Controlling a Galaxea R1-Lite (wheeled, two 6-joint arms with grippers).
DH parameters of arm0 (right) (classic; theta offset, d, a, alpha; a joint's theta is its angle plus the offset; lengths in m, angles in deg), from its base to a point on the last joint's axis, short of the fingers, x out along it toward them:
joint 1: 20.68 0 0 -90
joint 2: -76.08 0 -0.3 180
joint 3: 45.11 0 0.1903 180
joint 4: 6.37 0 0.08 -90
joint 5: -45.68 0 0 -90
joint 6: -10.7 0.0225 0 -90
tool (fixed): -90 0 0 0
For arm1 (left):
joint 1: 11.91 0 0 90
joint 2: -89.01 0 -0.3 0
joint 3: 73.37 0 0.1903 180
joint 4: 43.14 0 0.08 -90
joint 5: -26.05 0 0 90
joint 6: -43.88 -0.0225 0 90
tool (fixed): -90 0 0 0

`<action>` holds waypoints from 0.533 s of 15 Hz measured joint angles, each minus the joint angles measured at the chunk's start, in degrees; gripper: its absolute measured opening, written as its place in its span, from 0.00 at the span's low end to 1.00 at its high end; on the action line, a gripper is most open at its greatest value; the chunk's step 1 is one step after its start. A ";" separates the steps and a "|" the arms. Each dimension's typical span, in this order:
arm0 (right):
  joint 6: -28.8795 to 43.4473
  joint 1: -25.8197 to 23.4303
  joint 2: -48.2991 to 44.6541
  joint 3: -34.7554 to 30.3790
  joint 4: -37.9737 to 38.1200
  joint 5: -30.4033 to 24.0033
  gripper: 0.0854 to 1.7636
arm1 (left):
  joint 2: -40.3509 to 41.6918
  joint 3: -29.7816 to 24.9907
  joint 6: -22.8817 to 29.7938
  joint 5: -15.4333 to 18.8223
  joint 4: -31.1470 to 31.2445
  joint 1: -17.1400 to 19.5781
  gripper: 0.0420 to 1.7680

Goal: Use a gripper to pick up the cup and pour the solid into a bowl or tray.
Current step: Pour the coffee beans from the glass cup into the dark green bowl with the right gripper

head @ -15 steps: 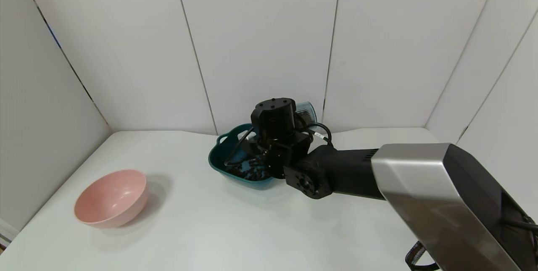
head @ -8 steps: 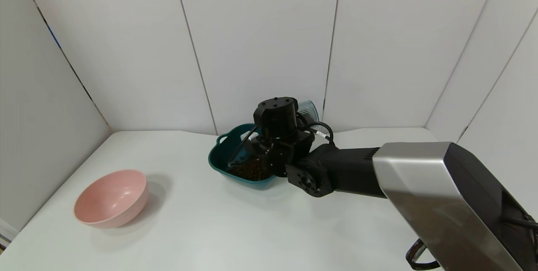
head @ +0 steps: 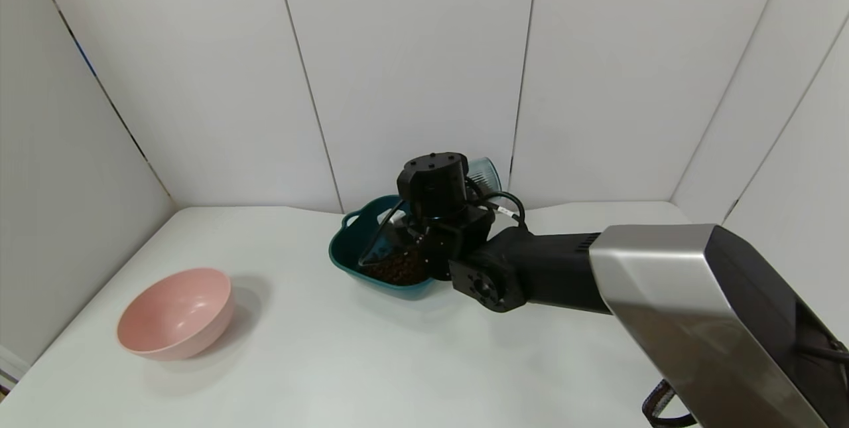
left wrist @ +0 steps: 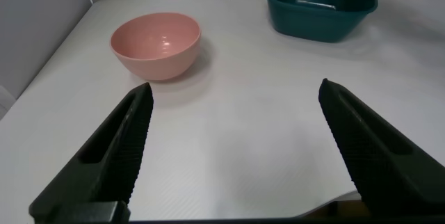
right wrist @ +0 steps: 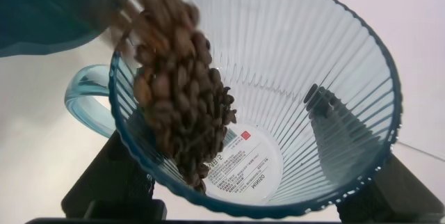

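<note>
Head view: your right gripper [head: 424,229] is out over the teal basin [head: 345,255] at the back of the bench [head: 318,361], with the arm's silver-grey segment [head: 663,295] filling the near right. The cup [head: 483,172] is only partly visible behind the wrist housing — you see its ribbed blue wall poking out on the far side. A heap of brown beans [head: 398,267] already sits in the basin.

Right wrist view looks straight into the cup [right wrist: 278,99]: it's tipped, and beans [right wrist: 181,92] are streaming along its ribbed inner wall toward the rim and the basin [right wrist: 49,8] beyond. A label shows through the cup bottom, the loop handle [right wrist: 87,95] sticks out to one side. Gripper fingers [right wrist: 111,182] are dark shapes pressed on the outside of the cup on both sides — so it's clamped on the cup.

Left wrist view: your left gripper [left wrist: 236,147] is parked low over the near bench, fingers [left wrist: 118,140] spread wide with nothing between them. From there you see the pink bowl [left wrist: 156,43] and the basin [left wrist: 320,15] well apart on the bench [left wrist: 236,133]; pink bowl sits on the robot's left, clear of the basin.
</note>
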 joint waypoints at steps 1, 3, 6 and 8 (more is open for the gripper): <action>-0.05 0.05 -0.02 0.00 0.02 -0.01 0.77 | 0.00 0.00 -0.02 0.00 0.00 0.00 0.97; -0.07 0.11 0.00 -0.04 -0.22 -0.11 0.77 | 0.00 0.00 -0.02 -0.02 0.00 0.00 0.97; 0.32 -0.11 -0.05 -0.11 -0.49 -0.45 0.77 | 0.00 0.00 0.00 -0.02 0.00 0.00 0.97; 0.52 -0.20 -0.10 -0.22 -0.61 -0.52 0.77 | 0.00 0.00 -0.02 0.00 0.00 0.00 0.97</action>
